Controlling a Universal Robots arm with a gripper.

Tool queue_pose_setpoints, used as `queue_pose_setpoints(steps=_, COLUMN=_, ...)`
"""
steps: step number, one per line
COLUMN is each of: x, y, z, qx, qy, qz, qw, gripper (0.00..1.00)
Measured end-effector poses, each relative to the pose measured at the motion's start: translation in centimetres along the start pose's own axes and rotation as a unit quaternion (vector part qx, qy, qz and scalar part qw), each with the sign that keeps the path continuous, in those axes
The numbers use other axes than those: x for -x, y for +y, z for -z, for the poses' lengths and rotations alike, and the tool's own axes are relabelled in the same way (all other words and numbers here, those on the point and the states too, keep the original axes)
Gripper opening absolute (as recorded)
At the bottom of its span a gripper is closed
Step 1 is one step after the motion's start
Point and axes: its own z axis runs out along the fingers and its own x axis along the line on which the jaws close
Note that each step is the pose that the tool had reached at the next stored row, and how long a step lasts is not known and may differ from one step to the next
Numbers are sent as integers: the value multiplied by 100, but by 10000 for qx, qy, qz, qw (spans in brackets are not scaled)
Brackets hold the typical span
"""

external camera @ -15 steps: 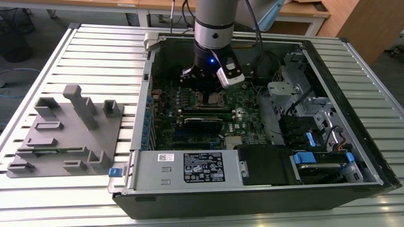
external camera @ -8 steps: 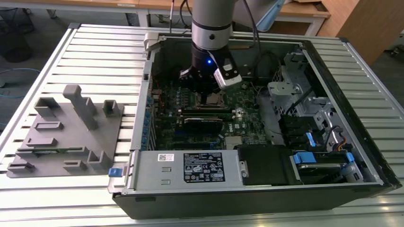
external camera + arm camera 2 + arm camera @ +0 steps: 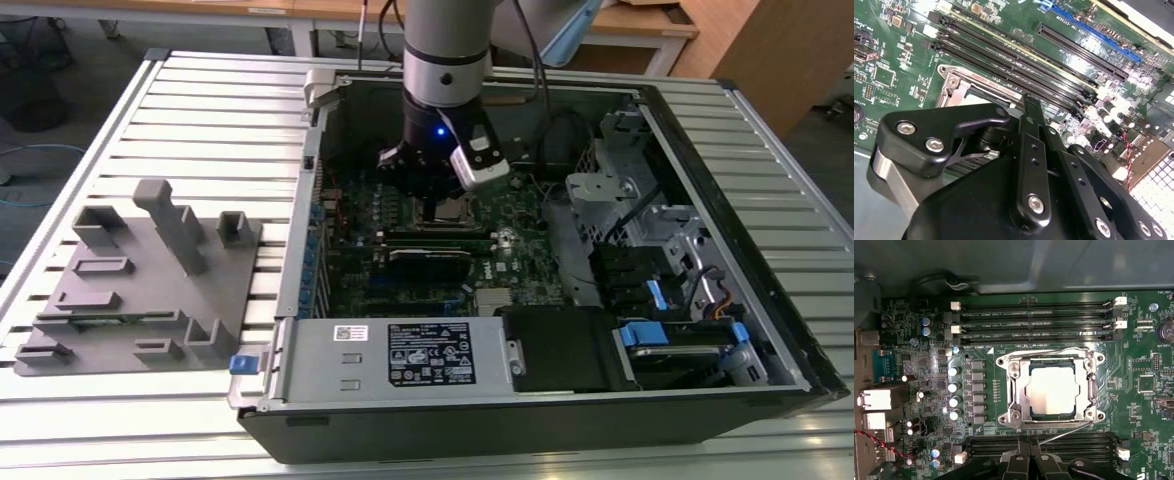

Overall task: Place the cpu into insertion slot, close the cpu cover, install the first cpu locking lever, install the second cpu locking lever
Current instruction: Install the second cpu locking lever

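The cpu (image 3: 1051,388), a pale square chip, lies flat in the insertion slot (image 3: 1053,416) on the green board. Over its edges lies the silvery cpu cover (image 3: 1019,390), down and flat. One wire locking lever (image 3: 1046,352) runs along the cover's far side. The other locking lever (image 3: 1069,432) slants away from the cover, its free end right at my fingertips. My gripper (image 3: 1029,452) is shut, with nothing seen between its fingers. In the exterior view my gripper (image 3: 427,188) hangs just above the cpu (image 3: 450,211). The second wrist view has my gripper (image 3: 1030,102) beside the cover (image 3: 961,85).
Long black memory slots (image 3: 1034,320) run on both sides of the socket. The computer case walls (image 3: 320,150) ring the board, with a power supply box (image 3: 414,355) in front and a drive cage (image 3: 667,260) at the exterior view's right. A grey fixture (image 3: 147,270) stands on the slatted table.
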Motion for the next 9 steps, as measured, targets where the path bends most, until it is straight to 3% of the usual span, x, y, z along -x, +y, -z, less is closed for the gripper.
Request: queue_pose_setpoints(steps=9, x=-14, y=-6, z=-37, qx=-19, qy=-1, qz=1, qw=10000, gripper=11)
